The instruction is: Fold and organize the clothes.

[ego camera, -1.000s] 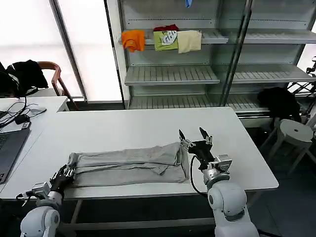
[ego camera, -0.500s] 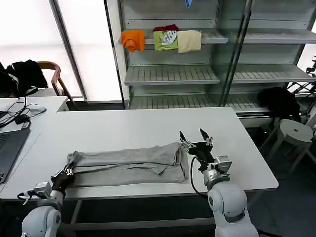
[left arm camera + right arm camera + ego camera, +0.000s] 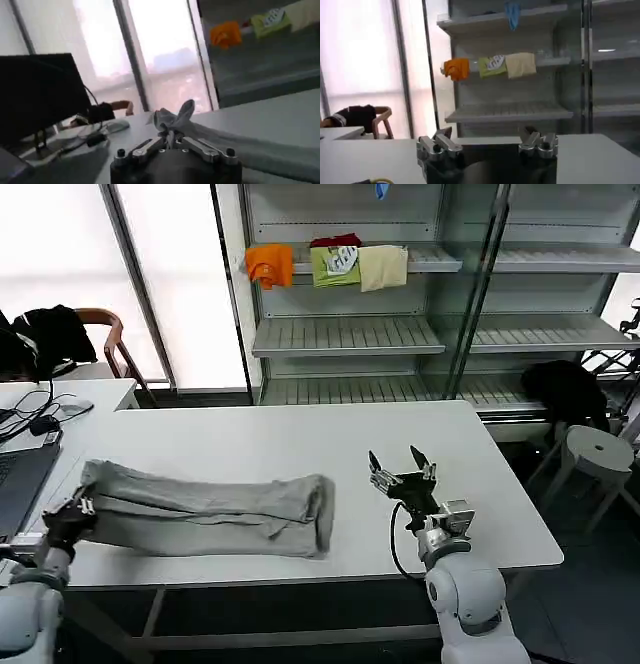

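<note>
your left gripper [image 3: 82, 509] sits at the table's [image 3: 250, 439] 9 o'clock edge, just beside the laptop [image 3: 20, 479], and its jaws are closed on the end of the grey shirt [image 3: 210, 512]. in the left wrist view you see a bunched tuft of the shirt [image 3: 172, 117] standing up from between the closed fingers [image 3: 150, 146], with the rest of the cloth trailing away across the tabletop.

the shirt lies folded into 1 long band along the near half of the table, running from the left gripper at 9 o'clock toward the middle. its free end reaches just past centre, with a thick rolled fold there. the band is rumpled and slightly raised at the gripped end.

your right gripper [image 3: 402, 469] is at about 4 o'clock on the table, pointing away from the robot. its jaws stand open and hold nothing. the shirt's free end lies at its 9 o'clock, well apart from it, with bare table between them. in the right wrist view the 2 fingers [image 3: 435, 146] stand spread with tabletop and the shelves ahead.

beyond the table, at 12 o'clock, 3 cloths, orange [image 3: 270, 264], green [image 3: 336, 264] and cream [image 3: 384, 267], hang over a shelf [image 3: 350, 334] rail.
</note>
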You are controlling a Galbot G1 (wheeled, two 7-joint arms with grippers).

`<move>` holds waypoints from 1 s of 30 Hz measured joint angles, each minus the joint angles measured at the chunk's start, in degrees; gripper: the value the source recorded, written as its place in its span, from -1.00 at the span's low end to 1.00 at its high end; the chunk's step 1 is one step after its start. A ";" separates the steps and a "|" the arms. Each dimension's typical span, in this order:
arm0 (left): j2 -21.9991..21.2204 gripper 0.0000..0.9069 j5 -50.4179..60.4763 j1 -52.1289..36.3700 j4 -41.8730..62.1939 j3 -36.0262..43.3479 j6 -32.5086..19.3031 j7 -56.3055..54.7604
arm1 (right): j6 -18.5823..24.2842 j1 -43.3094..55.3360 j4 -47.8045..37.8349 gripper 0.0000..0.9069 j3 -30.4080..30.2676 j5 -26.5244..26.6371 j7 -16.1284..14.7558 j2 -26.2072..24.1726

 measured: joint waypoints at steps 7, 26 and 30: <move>7.06 -1.00 4.66 -2.71 3.54 -3.40 -0.41 3.71 | -0.03 0.04 -0.95 1.00 -0.22 -0.07 0.30 0.10; -2.82 -1.00 1.18 -1.34 -13.02 12.00 8.61 0.87 | -0.08 -1.48 -1.58 1.00 0.83 -0.54 0.58 -0.27; -6.04 -0.98 2.22 -1.01 -14.22 17.46 10.94 -0.83 | -0.02 -1.57 -1.77 1.00 1.17 -0.50 0.58 -0.32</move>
